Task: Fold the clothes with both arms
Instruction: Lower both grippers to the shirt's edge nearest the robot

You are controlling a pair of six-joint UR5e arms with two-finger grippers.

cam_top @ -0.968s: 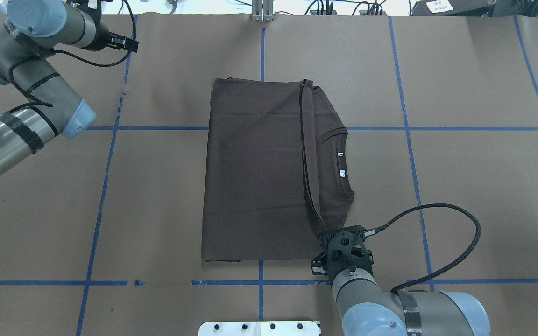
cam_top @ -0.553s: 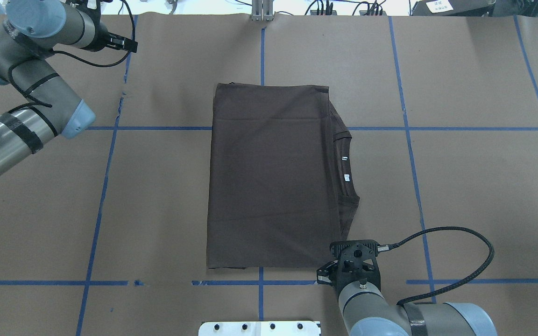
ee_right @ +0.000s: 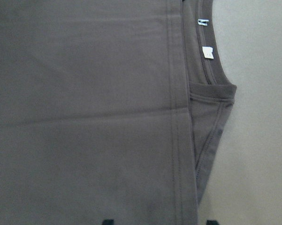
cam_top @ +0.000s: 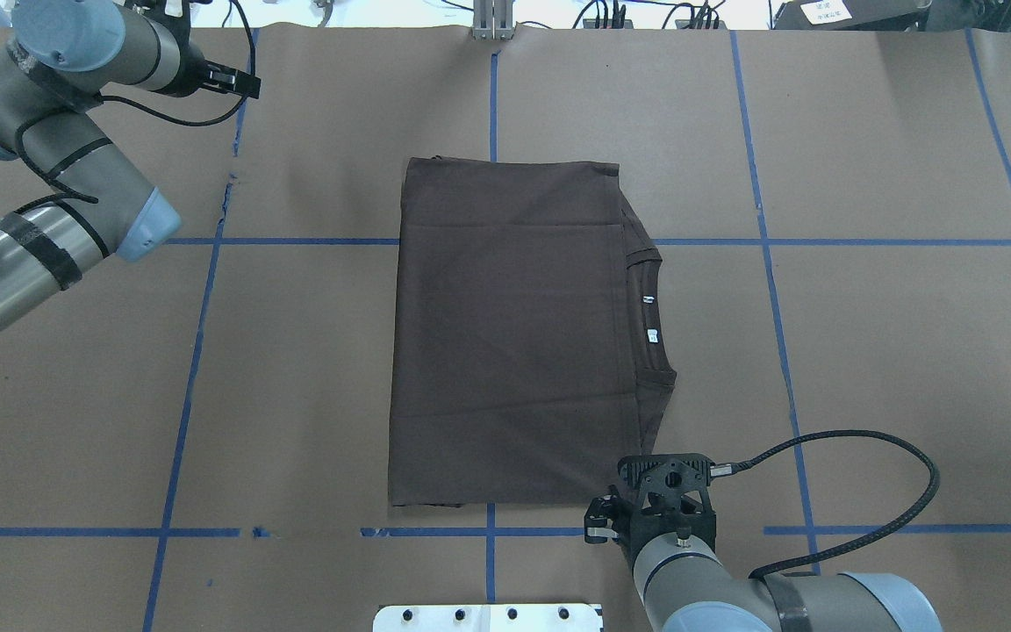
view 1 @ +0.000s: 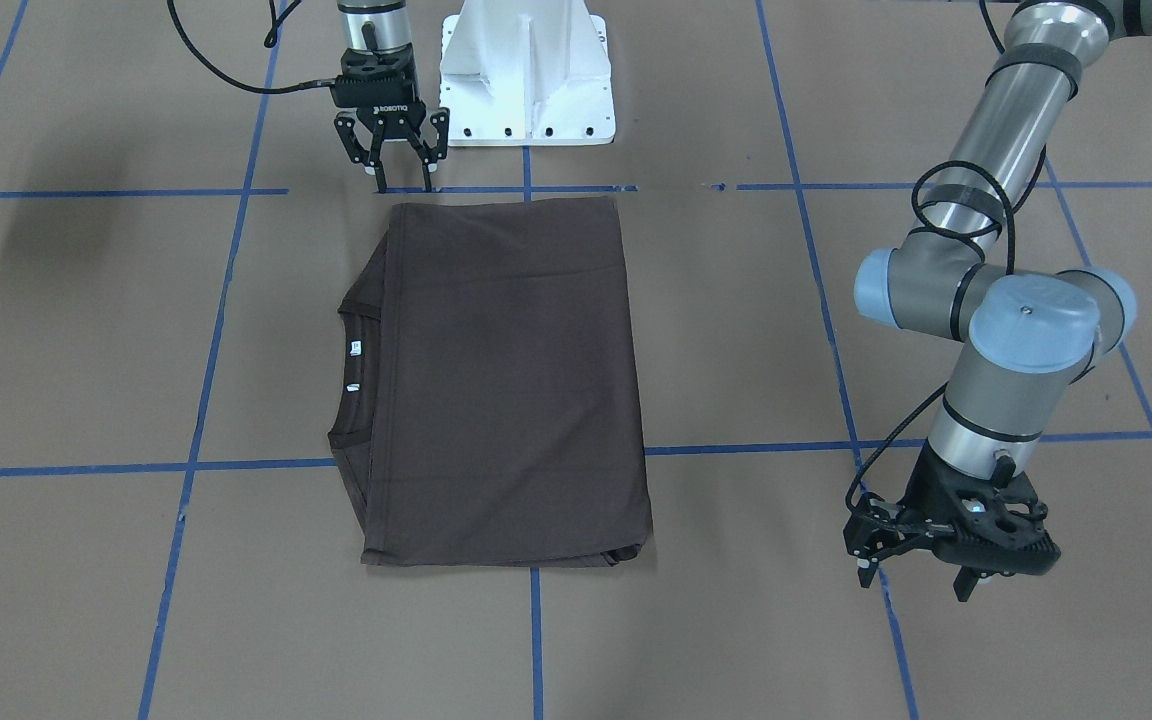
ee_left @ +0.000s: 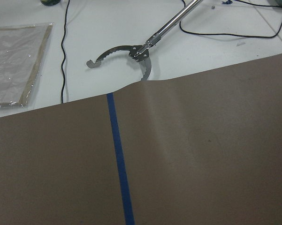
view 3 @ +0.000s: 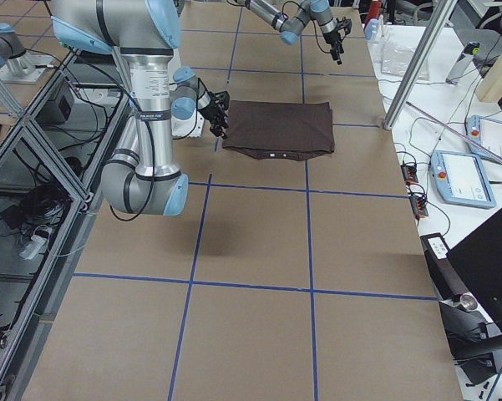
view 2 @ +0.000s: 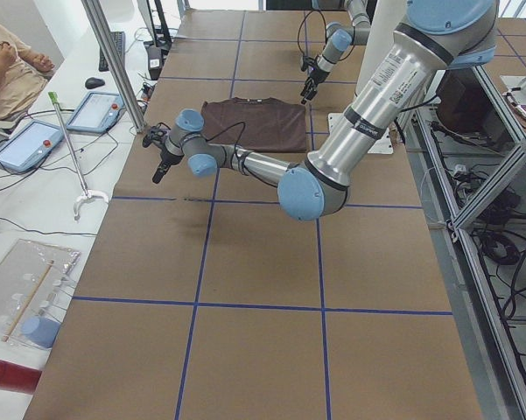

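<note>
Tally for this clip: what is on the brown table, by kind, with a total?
T-shirt: 1
Grippers: 2 (left gripper, right gripper)
White base pedestal: 1
Total: 4

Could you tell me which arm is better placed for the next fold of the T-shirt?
Probably the right: the right gripper hangs open at the near corner of the T-shirt, on its collar side, while the left gripper sits far off to the side.

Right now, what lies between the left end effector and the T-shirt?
Between the left end effector and the T-shirt lies only the brown table covering, crossed by blue tape lines. The exterior front-facing view shows this stretch.
</note>
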